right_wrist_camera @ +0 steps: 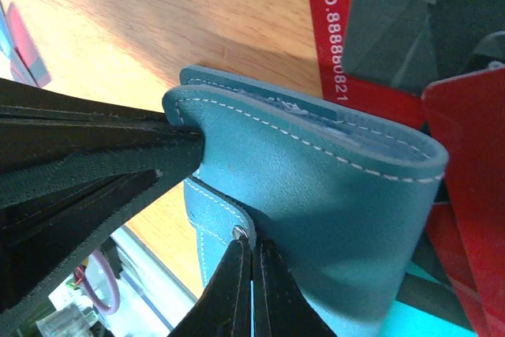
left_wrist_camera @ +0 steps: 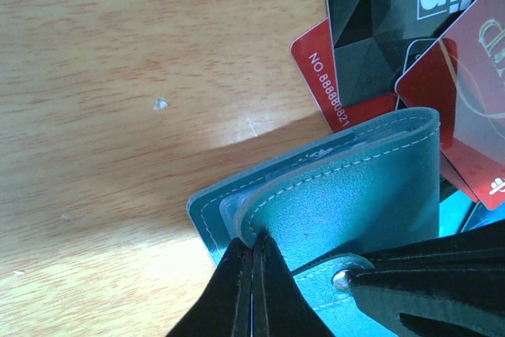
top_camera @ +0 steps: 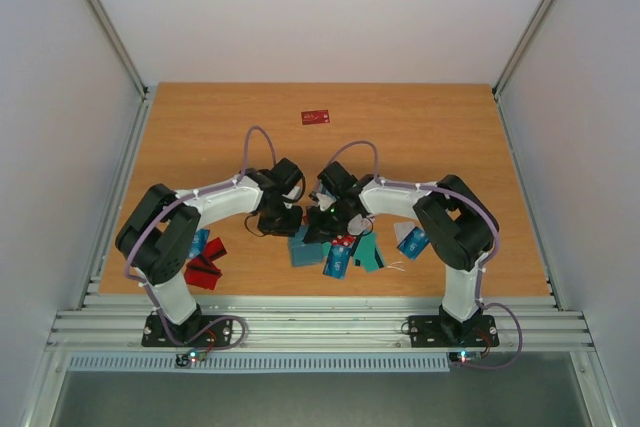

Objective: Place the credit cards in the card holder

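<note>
Left wrist view shows the left gripper [left_wrist_camera: 252, 278] clenched on an edge of the card holder [left_wrist_camera: 355, 191], the right gripper [right_wrist_camera: 251, 278] pinching its snap strap, beside red credit cards [left_wrist_camera: 316, 57] on the wooden table [left_wrist_camera: 118, 116].

Teal and red
The card holder [left_wrist_camera: 347, 195] is stitched white on teal; the red card [left_wrist_camera: 316, 69] at twelve o'clock is lettered white.

Wooden table [top_camera: 420, 137], white walls [top_camera: 330, 7]

Thin red plastic card [left_wrist_camera: 316, 69] just above teal leather folding wallet [left_wrist_camera: 347, 195]: white "NO 88888…", last digits 0821. Dark patterned plastic card [left_wrist_camera: 371, 29] above wallet: white "Vip", upside down.
</note>
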`<state>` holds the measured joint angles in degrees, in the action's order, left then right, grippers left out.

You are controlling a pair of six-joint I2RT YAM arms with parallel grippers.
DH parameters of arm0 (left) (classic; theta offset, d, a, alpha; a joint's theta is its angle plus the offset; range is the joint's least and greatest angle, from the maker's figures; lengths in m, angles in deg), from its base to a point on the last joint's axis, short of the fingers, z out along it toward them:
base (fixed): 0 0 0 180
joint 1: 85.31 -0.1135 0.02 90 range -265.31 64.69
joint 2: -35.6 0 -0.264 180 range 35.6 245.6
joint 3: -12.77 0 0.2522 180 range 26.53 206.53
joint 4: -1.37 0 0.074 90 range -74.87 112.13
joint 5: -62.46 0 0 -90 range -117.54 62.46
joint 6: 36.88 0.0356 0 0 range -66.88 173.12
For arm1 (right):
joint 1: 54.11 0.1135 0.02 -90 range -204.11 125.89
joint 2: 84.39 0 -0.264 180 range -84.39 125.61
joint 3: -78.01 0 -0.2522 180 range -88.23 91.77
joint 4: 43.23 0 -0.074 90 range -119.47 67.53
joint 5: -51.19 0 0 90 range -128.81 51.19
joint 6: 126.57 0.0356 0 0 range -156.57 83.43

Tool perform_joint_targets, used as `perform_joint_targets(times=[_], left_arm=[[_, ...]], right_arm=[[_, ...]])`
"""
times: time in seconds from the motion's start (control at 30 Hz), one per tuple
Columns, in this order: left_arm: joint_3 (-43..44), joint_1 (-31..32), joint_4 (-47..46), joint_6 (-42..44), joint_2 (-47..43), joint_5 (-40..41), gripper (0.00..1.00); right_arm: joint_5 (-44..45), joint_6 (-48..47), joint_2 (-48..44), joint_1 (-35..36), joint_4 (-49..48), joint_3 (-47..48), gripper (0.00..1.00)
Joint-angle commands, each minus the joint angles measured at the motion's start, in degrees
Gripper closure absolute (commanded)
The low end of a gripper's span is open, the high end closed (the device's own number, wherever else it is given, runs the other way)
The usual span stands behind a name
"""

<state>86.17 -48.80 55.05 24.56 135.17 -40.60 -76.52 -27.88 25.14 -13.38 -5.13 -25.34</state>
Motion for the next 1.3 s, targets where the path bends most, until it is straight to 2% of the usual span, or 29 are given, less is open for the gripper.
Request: perform_joint_targets(times=[0.0,0.33,0.73,1.27], left_arm=[[-2.4,0.1,0.1,-0.7,1.9,2.2,1.00],[-2.6,0.1,-0.3,-0.4,1.9,1.7,1.00],[-3.1,0.1,-0.8,-0.6,1.5,1.3,1.00],[-3.2,0.1,-0.5,-0.6,1.3,1.4,1.00]], right_arm=[[12.7,-0.1,0.6,0.0,16.0,-1.3,0.99],[7.8,2.2,0.3,0.2,17.7,5.1,0.99],[-0.6,4.2,0.9,1.2,9.6,4.4,0.99],[-3.4,5.1,1.1,1.8,5.1,4.2,0.99]])
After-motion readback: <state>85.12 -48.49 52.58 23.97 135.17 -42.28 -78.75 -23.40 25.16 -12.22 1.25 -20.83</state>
